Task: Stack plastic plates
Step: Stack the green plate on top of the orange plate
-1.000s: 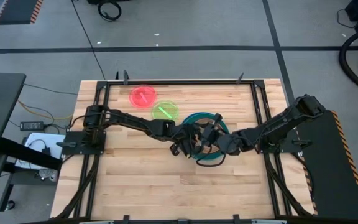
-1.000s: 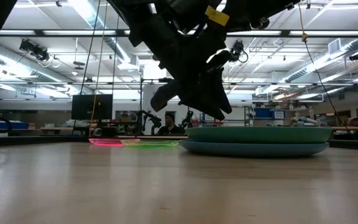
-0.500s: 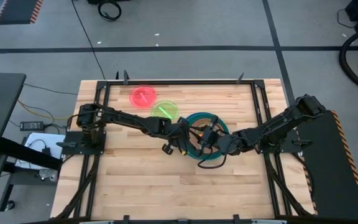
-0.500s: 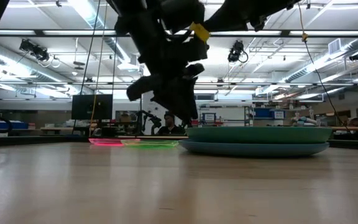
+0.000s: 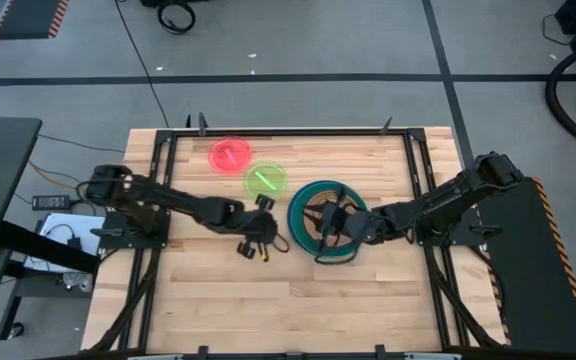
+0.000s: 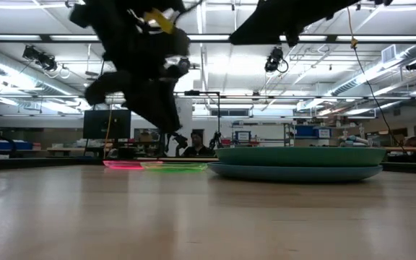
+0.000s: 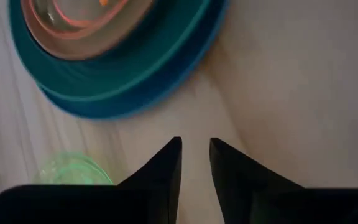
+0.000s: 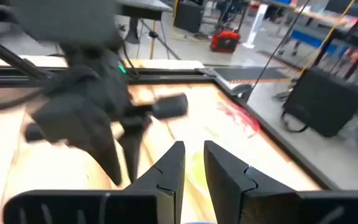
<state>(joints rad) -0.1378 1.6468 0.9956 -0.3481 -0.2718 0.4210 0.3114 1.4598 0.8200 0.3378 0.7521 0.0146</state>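
Observation:
A stack of plates (image 5: pixel 326 222) stands right of the table's middle: large blue and teal ones below, a brownish-orange one and a small orange one on top; it also shows in the left wrist view (image 7: pixel 117 56) and the low view (image 6: pixel 298 162). A green plate (image 5: pixel 265 180) and a pink-red plate (image 5: pixel 230 154) lie flat on the table, far left of the stack. My left gripper (image 5: pixel 258 240) hangs empty just left of the stack, fingers close together (image 7: pixel 194 146). My right gripper (image 5: pixel 326 225) hovers over the stack, fingers close together (image 8: pixel 192 149), holding nothing.
A dark metal frame (image 5: pixel 408 160) borders the wooden table (image 5: pixel 218 300). There is bare wood along the near side and at the far right. In the right wrist view the left arm's gripper (image 8: pixel 86 118) stands close ahead of my right gripper.
My left gripper has drawn back from above the stack toward the table's left edge, empty. The stack and the two single plates have stayed where they were.

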